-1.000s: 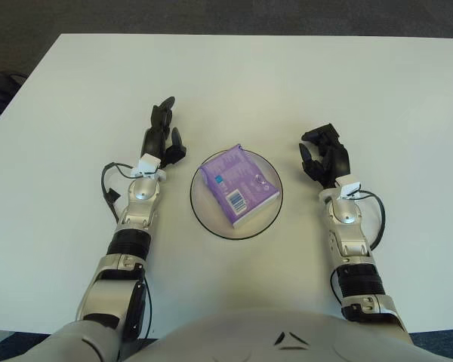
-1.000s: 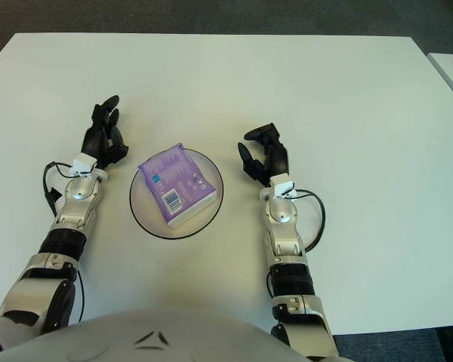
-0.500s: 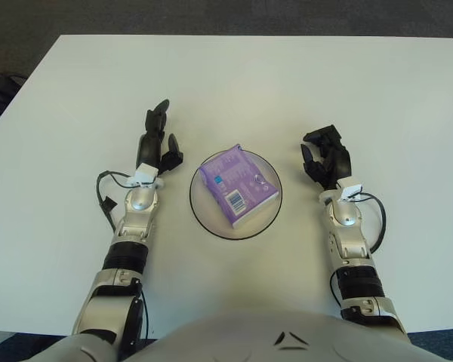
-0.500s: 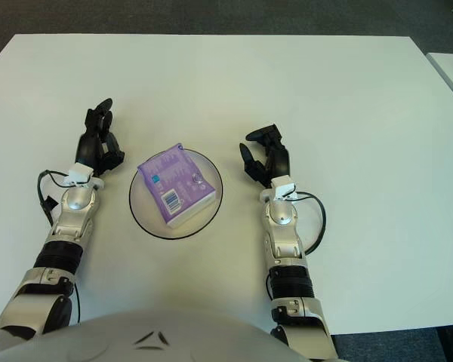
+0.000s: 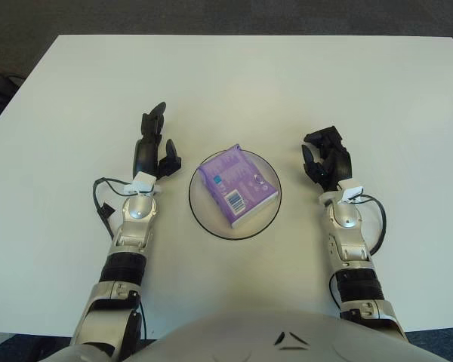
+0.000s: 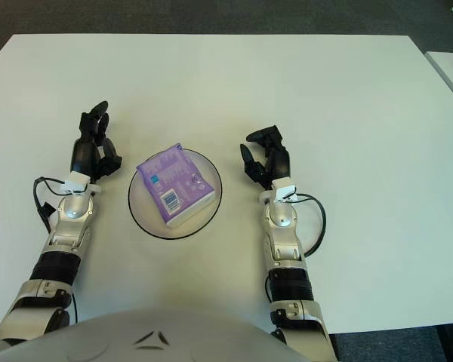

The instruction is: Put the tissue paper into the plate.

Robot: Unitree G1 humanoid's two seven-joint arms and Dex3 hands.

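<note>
So from what I can see the job looks basically done: the tissue paper (image 5: pixel 237 185), a purple pack with a barcode label, is lying inside the plate (image 5: pixel 204 221) just below the middle of the frame, tilted diagonally with one corner pointing toward the upper edge. Nothing is holding it. The left hand (image 5: pixel 152 145) sits to the left of the plate, just beside its rim but not touching it, fingers stretched out and pointing toward the top of the frame, empty. The right hand (image 5: pixel 325 157) is on the opposite side, right of center and a bit further from the plate, fingers loosely spread and partly bent, also gripping nothing. My read is that this is the tail end, the release is over and all that's left is pulling both arms away from the dish. That shouldn't ask for much, just keep the left fingers from clipping the rim on the way, since that one is close. As for clutter, there's really none: the white table (image 5: pixel 234 83) carries only the plate and pack, and I don't see anything blocking either arm.
</note>
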